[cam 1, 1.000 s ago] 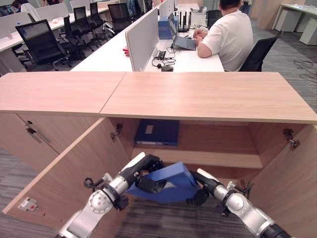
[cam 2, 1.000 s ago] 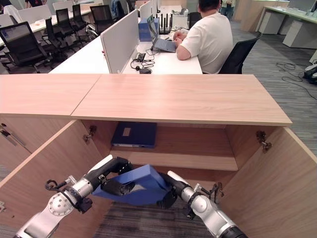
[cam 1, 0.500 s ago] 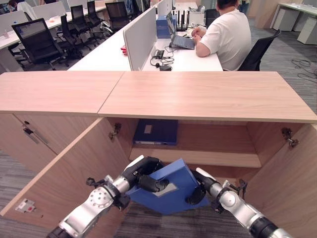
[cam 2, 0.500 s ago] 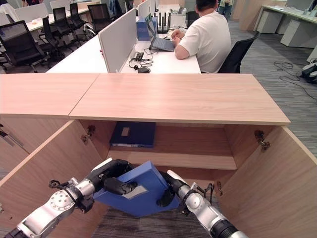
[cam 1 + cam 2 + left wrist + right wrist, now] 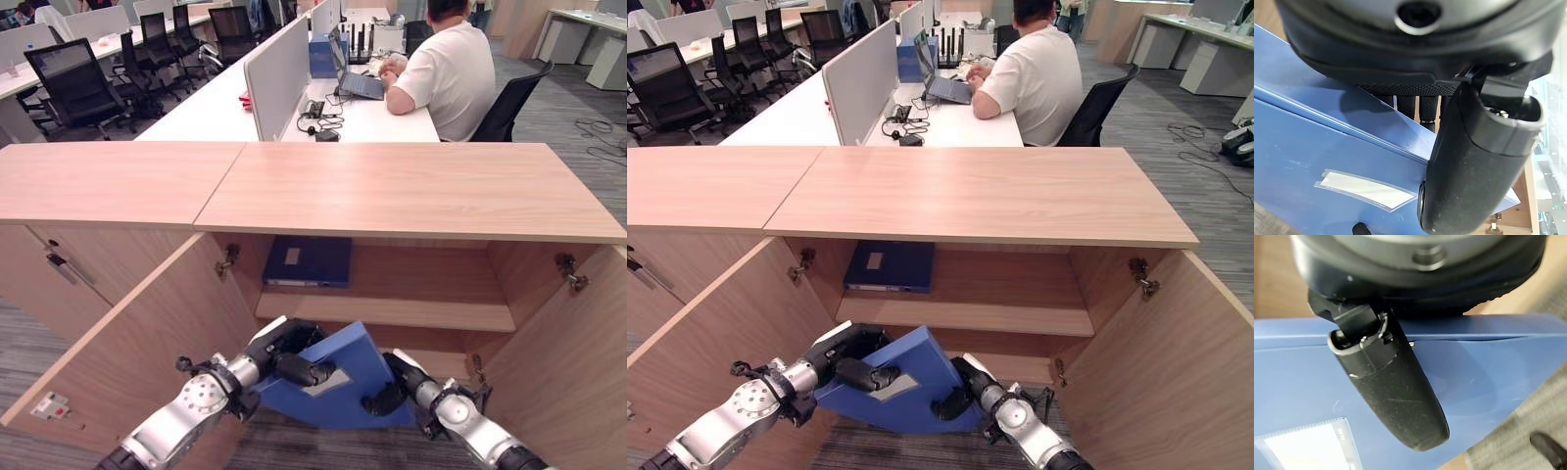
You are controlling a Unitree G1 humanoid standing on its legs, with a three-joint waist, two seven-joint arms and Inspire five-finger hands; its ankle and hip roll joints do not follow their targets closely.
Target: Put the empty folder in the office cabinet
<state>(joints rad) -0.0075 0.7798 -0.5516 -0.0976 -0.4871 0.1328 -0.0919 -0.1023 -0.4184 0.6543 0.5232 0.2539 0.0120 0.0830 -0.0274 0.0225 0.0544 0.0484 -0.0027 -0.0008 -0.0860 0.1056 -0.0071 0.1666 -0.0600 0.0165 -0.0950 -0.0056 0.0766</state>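
At the bottom centre, a blue folder (image 5: 338, 377) is held tilted between both hands at the open office cabinet (image 5: 411, 191). The left hand (image 5: 294, 357) pinches its left edge, thumb over the face, fingers (image 5: 1422, 107) behind. The right hand (image 5: 387, 392) grips its right edge, thumb pressed on the face. On the shelf (image 5: 392, 311) above lies a second blue folder (image 5: 309, 260). At the top, a person (image 5: 446, 69) sits at a tabletop (image 5: 235, 103).

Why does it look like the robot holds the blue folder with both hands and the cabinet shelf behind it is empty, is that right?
Not quite. The left robot hand and right robot hand do hold the blue folder in front of the open cabinet, but the shelf isn't empty: the left eye view shows a dark blue binder lying flat on it.
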